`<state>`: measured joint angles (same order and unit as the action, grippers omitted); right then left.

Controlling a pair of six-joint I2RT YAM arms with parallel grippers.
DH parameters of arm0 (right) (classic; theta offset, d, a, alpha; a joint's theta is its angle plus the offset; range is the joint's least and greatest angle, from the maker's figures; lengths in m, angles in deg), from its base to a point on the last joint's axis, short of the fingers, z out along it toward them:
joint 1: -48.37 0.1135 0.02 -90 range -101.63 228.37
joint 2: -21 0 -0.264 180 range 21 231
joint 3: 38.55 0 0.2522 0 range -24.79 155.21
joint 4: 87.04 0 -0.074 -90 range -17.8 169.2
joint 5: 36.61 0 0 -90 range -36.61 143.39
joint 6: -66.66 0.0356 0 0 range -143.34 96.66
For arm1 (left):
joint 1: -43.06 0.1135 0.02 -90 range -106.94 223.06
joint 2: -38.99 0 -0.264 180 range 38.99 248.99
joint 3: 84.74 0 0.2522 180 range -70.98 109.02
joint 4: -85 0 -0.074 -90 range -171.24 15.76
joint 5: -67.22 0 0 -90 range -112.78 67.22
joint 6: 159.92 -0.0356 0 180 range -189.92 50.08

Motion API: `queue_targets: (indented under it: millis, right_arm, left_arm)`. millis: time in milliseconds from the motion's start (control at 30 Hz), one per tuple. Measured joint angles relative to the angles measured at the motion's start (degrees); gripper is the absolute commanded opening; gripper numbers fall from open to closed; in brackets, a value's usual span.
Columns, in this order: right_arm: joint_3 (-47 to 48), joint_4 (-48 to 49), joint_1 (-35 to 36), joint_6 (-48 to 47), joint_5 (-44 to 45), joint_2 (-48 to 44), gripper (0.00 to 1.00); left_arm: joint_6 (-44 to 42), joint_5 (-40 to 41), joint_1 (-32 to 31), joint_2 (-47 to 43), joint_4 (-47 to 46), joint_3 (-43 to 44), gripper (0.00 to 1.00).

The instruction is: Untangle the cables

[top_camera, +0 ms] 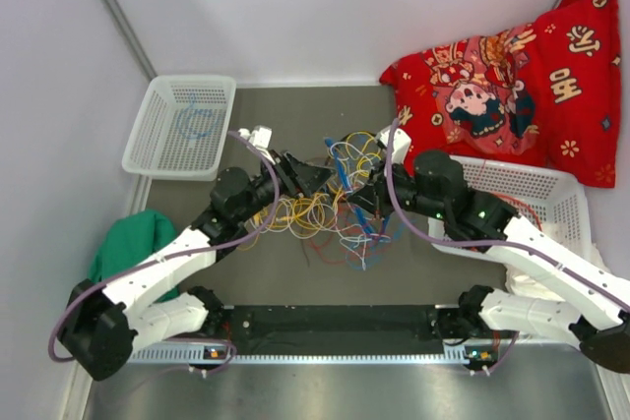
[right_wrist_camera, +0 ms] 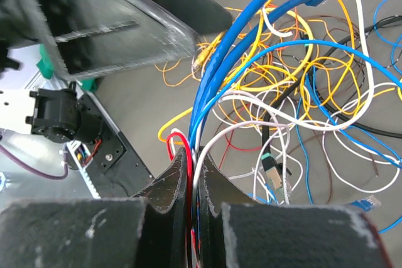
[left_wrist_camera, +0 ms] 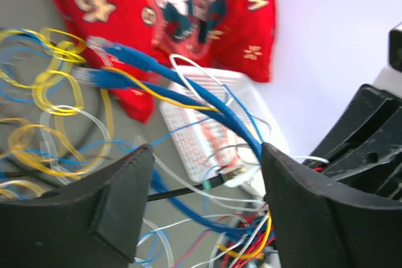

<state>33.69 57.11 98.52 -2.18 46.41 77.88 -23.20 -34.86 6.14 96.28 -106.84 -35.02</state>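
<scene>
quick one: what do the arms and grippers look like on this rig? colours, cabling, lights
The left arm and right arm have white link shells, black joint housings and a mauve-grey hose looping along each. The left gripper and right gripper are black, with broad wedge-shaped fingers of matte, grainy material. A green light glows on the right arm; small orange lights sit at the bases.

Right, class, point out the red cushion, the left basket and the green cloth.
Red cushion [top_camera: 512, 95], top view, its printed middle.
Left basket [top_camera: 145, 131], top view, its left wall.
Green cloth [top_camera: 133, 243], top view, its middle.

glossy plastic cables [top_camera: 315, 215], matt grey table [top_camera: 266, 284]
</scene>
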Motion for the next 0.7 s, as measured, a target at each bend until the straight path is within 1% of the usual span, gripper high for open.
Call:
queue_targets:
  millis: [33,200,267,300,333,367,433,467,533,633,667,700]
  right_arm:
    - [0.0,0.1,0.0,0.0,-0.1,-0.2,0.00]
    - [-0.3,0.5,0.0,0.0,-0.3,-0.3,0.00]
    - [-0.9,0.7,0.0,0.0,-0.5,-0.3,0.00]
    - [-1.2,0.8,0.0,0.0,-0.5,-0.3,0.00]
    - [-1.5,0.9,0.0,0.0,-0.6,-0.3,0.00]
    - [-1.9,1.2,0.0,0.0,-0.7,-0.3,0.00]
    - [-2.3,1.4,0.0,0.0,-0.6,-0.3,0.00]
    - [-2.3,1.3,0.0,0.0,-0.6,-0.3,0.00]
    - [-2.3,1.5,0.0,0.1,-0.7,-0.2,0.00]
    - [-2.3,1.5,0.0,0.1,-0.7,-0.2,0.00]
    - [-2.4,1.5,0.0,0.1,-0.7,-0.2,0.00]
    - [-2.4,1.5,0.0,0.3,-0.7,-0.2,0.00]
  left_arm:
    - [1.6,-1.9,0.0,1.9,-2.1,0.0,0.69]
    - [6.0,-5.5,0.0,4.7,-8.4,-0.1,0.70]
    - [7.7,-6.6,0.0,5.3,-10.7,-0.1,0.67]
    - [8.5,-7.0,0.0,5.4,-11.6,-0.1,0.64]
    - [9.0,-7.5,0.0,5.5,-12.4,-0.1,0.49]
    - [9.6,-8.1,0.0,5.6,-13.2,-0.1,0.42]
    - [10.5,-9.2,0.0,6.1,-14.2,-0.1,0.33]
    - [10.8,-9.9,0.0,6.5,-14.7,-0.1,0.31]
    - [11.5,-11.2,0.0,7.5,-15.6,-0.1,0.32]
    - [12.4,-12.6,0.0,8.7,-16.8,-0.1,0.39]
    - [12.8,-12.8,0.0,9.0,-17.0,-0.1,0.45]
    - [13.0,-13.0,0.0,9.1,-17.3,-0.1,0.57]
